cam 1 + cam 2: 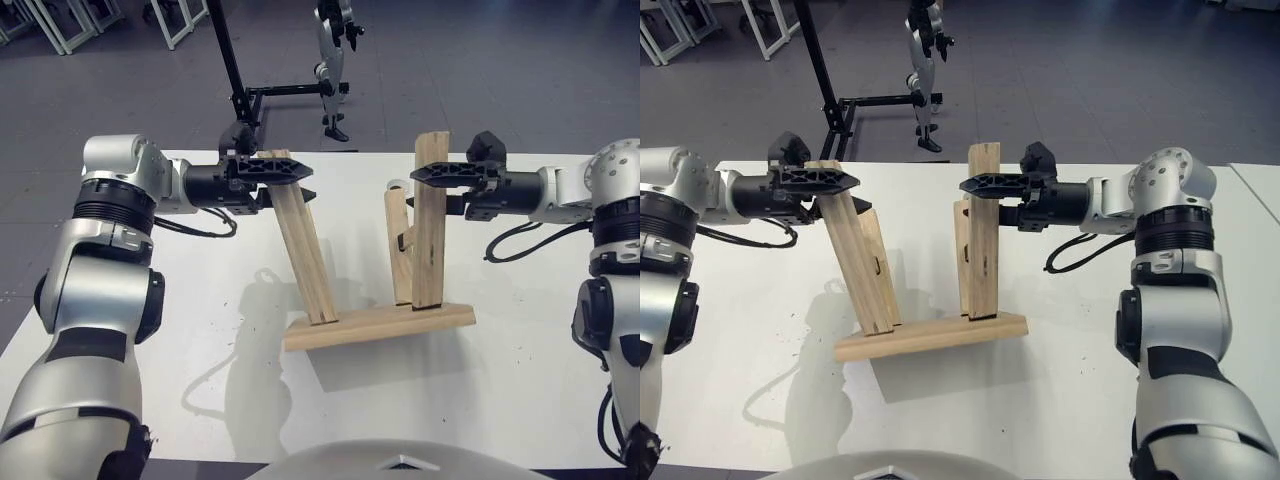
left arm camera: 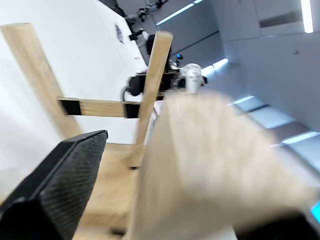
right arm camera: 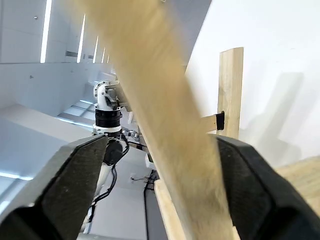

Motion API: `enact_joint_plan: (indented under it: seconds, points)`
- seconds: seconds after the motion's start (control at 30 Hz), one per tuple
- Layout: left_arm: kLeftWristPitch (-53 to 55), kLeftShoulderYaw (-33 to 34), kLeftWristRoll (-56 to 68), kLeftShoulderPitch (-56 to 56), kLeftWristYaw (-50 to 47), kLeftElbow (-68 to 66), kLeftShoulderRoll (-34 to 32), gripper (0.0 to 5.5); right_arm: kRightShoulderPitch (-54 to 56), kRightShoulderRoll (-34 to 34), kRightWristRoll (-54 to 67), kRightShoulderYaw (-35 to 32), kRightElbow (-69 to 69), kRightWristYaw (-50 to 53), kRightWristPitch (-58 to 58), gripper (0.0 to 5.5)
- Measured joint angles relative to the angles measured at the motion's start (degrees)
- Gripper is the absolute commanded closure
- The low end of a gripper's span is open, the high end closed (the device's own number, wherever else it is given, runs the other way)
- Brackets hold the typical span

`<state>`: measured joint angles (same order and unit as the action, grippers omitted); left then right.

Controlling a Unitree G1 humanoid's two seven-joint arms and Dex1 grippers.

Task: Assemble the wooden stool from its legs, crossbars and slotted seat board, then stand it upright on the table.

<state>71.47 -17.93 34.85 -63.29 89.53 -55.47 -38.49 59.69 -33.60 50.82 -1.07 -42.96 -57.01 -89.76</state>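
Note:
The wooden stool is on its side over the white table, its slotted seat board (image 1: pixel 380 325) tilted up on edge and its legs pointing towards the table's far edge. My left gripper (image 1: pixel 285 172) is shut on the far end of the left leg (image 1: pixel 305 260), which leans to the left. At the same height, my right gripper (image 1: pixel 432 172) is shut on the far end of the right leg (image 1: pixel 430 240). A second right-hand leg (image 1: pixel 398 250) is just below it. The left wrist view shows a crossbar (image 2: pixel 100 107) joining the far pair of legs; the right wrist view shows a crossbar (image 3: pixel 210 121) too.
The table (image 1: pixel 500 400) has bare room in front of and on both sides of the stool. A black metal stand (image 1: pixel 245 95) sits on the floor just beyond the table's far edge. Another robot's legs (image 1: pixel 333 60) stand farther back.

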Motion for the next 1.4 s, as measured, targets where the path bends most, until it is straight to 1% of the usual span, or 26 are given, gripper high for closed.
enact_joint_plan:
  seconds: [0.03,0.07,0.17,0.2,0.27,0.37,0.47,0.53,0.73,0.83,0.9,0.93,1.0,1.07,1.17,1.23,1.33,1.4]
  points:
    - [-3.6,0.5,-2.1,0.2,-1.8,-2.9,0.9,1.12,-0.3,-0.1,-0.5,0.1,0.3,-0.1,0.1,1.27]
    - [-7.3,2.6,-2.7,0.2,-3.7,-5.1,1.9,1.12,-0.7,0.0,-1.2,0.2,0.7,-0.5,0.6,1.27]
    - [-18.8,11.9,-3.2,-0.7,-13.0,-10.7,4.0,1.12,-1.2,0.8,-5.8,-0.2,-1.9,1.3,7.2,1.27]
    - [-21.0,14.0,-3.5,-1.2,-15.1,-11.7,4.3,1.12,-1.3,1.3,-7.4,-0.6,-3.4,2.3,9.8,1.27]
    - [-22.1,17.0,-3.7,-1.9,-15.8,-12.4,4.5,1.12,-1.3,1.6,-10.2,-2.0,-6.2,3.7,15.3,1.27]
    - [-17.9,20.2,-3.6,-2.1,-11.8,-12.3,4.0,1.12,-1.5,1.9,-12.9,-4.9,-10.6,5.7,23.4,1.27]
    - [-18.6,21.9,-4.4,-1.3,-8.3,-9.7,0.3,1.12,-1.3,1.4,-14.8,-6.8,-13.8,5.1,28.3,1.27]
    - [-19.9,22.4,-4.9,1.5,-6.3,-6.6,-2.0,1.12,-1.3,0.6,-15.9,-6.8,-14.0,3.3,28.4,1.27]
    - [-17.3,23.6,-4.7,11.7,-2.1,-0.8,-5.4,1.12,-3.0,-2.7,-17.3,-6.9,-12.7,-5.2,25.8,1.27]
    - [-15.8,23.9,-3.5,18.3,0.8,6.9,-6.7,1.12,-3.0,-3.3,-17.3,-8.0,-12.2,-7.2,25.1,1.27]
    - [-19.3,24.0,-3.9,24.7,0.5,13.6,-7.2,1.12,-3.2,-4.8,-17.3,-9.3,-10.7,-8.4,26.3,1.27]
    - [-22.8,24.2,-4.9,27.9,-1.0,17.2,-7.4,1.12,-3.7,-5.9,-17.3,-9.7,-9.2,-9.3,27.6,1.27]
    - [-36.3,25.1,-9.1,34.9,-5.9,24.5,-7.4,1.12,-7.8,-8.4,-17.6,-9.1,-3.7,-12.7,30.7,1.27]
    - [-47.1,26.2,-11.5,41.3,-8.0,31.5,-7.4,1.12,-17.9,-12.9,-21.4,-4.1,6.5,-19.1,38.1,1.27]
    - [-54.5,25.3,-13.1,49.2,-6.1,38.4,-8.3,1.12,-36.8,-21.2,-27.5,2.7,20.1,-27.1,49.8,1.27]
    - [-57.7,24.1,-13.8,53.2,-4.7,40.9,-8.5,1.12,-46.2,-24.9,-28.1,4.0,29.3,-31.2,53.4,1.27]
    - [-58.7,21.6,-15.6,55.5,-4.9,45.4,-9.4,1.12,-51.2,-26.4,-28.1,4.4,40.2,-31.9,56.7,1.27]
    - [-58.7,20.2,-16.1,55.6,-7.7,47.6,-8.0,1.12,-52.1,-24.4,-28.1,5.1,44.6,-29.1,56.9,1.27]
